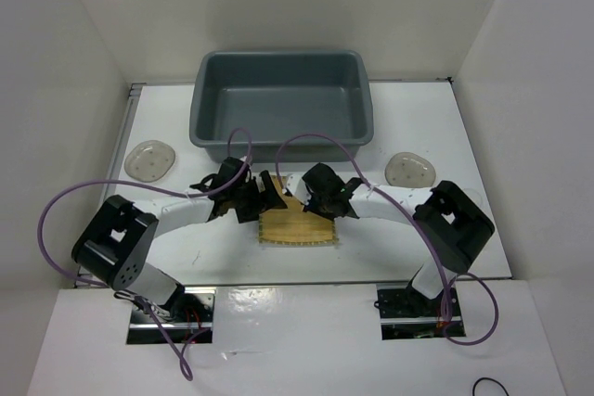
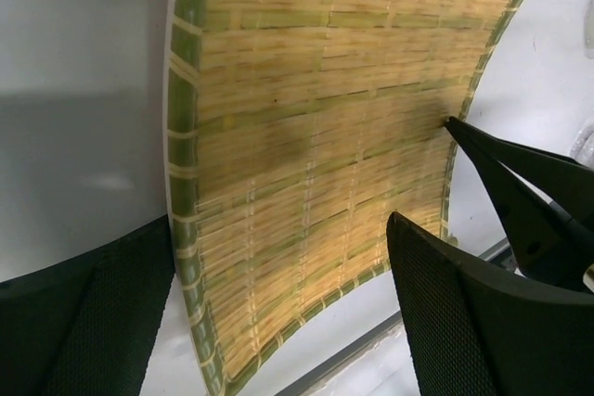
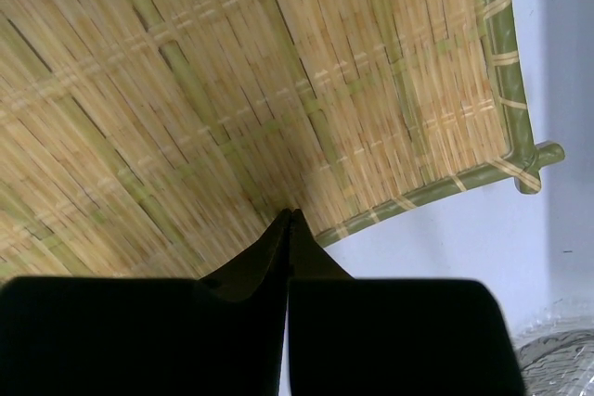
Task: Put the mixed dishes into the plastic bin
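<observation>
The yellow woven mat point(image 1: 297, 227) lies on the white table in front of the grey plastic bin point(image 1: 281, 141). It fills the left wrist view point(image 2: 316, 118) and the right wrist view point(image 3: 186, 90). My left gripper point(image 1: 267, 199) is open, and its two fingers straddle the mat's left edge point(image 2: 278, 229) without touching it. My right gripper point(image 1: 314, 207) is shut, with its tips point(image 3: 290, 218) pinching the mat near its edge. One translucent round plate point(image 1: 149, 159) lies at the left and another point(image 1: 410, 171) at the right. No glass cups are in view.
The bin is empty and stands at the back centre. White walls close in the table on the left, right and back. The right gripper's fingers point(image 2: 529, 192) show in the left wrist view. A translucent dish rim point(image 3: 557, 359) shows at the corner of the right wrist view.
</observation>
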You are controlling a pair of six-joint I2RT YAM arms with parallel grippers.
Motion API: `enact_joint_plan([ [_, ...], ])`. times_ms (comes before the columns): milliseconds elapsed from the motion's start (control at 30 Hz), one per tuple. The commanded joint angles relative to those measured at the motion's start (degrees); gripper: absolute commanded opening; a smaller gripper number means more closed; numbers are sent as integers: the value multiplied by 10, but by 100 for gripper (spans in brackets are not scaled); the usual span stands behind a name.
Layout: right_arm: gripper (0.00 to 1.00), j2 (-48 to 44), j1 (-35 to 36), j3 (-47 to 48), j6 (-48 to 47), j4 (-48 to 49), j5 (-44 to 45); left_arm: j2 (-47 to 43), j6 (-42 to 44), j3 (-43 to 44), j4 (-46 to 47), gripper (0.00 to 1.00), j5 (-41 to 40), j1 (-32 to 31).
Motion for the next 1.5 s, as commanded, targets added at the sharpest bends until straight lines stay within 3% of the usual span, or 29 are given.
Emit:
enact_joint_plan([
  [0,0,33,-2,-14,18,-5,-49,9,-9,-10,65,95,3,-7],
  [67,0,33,-2,-14,18,-5,-49,3,-25,-25,108,87,3,-12],
  [267,0,33,-2,-14,18,-5,-54,3,-46,-55,211,49,41,-29],
  [367,0,33,-2,-14,18,-5,-54,20,-60,-55,256,42,74,-42],
  [533,0,33,-2,-14,18,-5,-54,32,-81,-37,304,37,100,-60],
  [733,0,28,-13,-20,18,-5,-59,26,-102,-9,330,37,107,-66],
  [833,0,28,-13,-20,18,-5,-65,26,-115,0,349,28,112,-66],
  [967,0,28,-13,-20,18,1,-65,31,-115,12,349,1,112,-66],
  [1167,0,23,-13,-20,23,-6,-70,7,-100,12,298,0,87,-66],
  [1300,0,-3,-33,1,29,-71,-77,-19,-74,32,214,0,87,-66],
  [1467,0,-156,-80,-10,-15,-102,-90,-66,-37,57,111,0,87,-71],
])
